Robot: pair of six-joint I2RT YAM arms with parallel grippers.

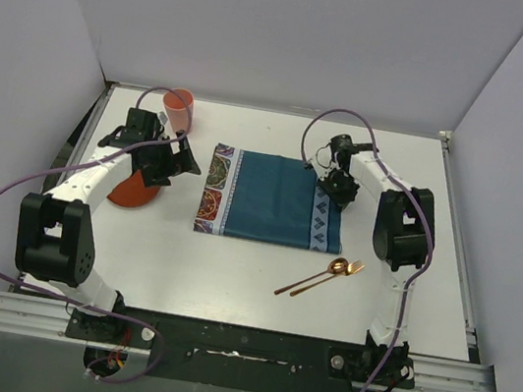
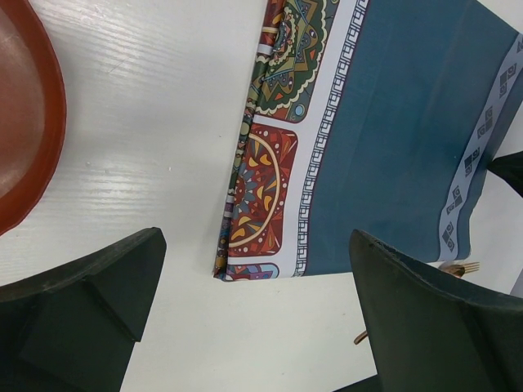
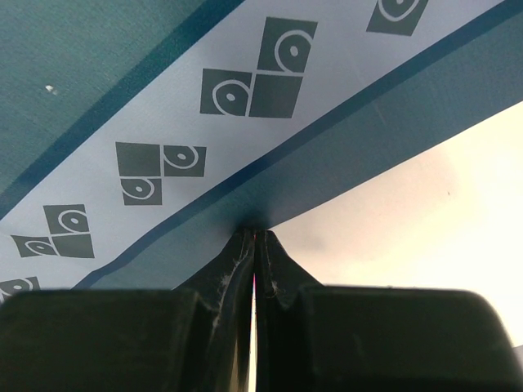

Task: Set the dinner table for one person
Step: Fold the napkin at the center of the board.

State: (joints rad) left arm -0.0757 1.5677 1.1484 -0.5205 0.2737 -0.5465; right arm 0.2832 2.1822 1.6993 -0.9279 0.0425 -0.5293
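Seen from the fixed camera above, the dinner table [image 1: 230,271] fills the frame as a plain white surface, with a teal placemat [image 1: 271,198] with patterned ends laid flat near its middle. The left gripper [image 1: 172,164] hangs just off the mat's left end, beside a red-brown plate [image 1: 132,194], with an orange cup [image 1: 178,108] standing behind it. The right gripper [image 1: 339,190] sits at the mat's right end. A copper spoon [image 1: 338,266] and fork [image 1: 355,267] lie side by side on the bare table, near the mat's near right corner. We judge that plate, cup and cutlery wait around the mat because none has been set on it yet. From the left wrist camera, we look down between two dark fingers [image 2: 90,310] spread wide apart with nothing between them. Below them lies the mat's ornate left end, the plate's rim curves in at the left edge, and the fork's tines peek past the mat's far corner. The open hand seems poised either to steady the mat or to reach for the plate. From the right wrist camera, the two fingers [image 3: 221,269] are pressed together, and their tips meet the mat's dark teal border just where it gives way to white table. They appear to pinch that edge, most likely so the mat can be tugged straight or shifted into place.
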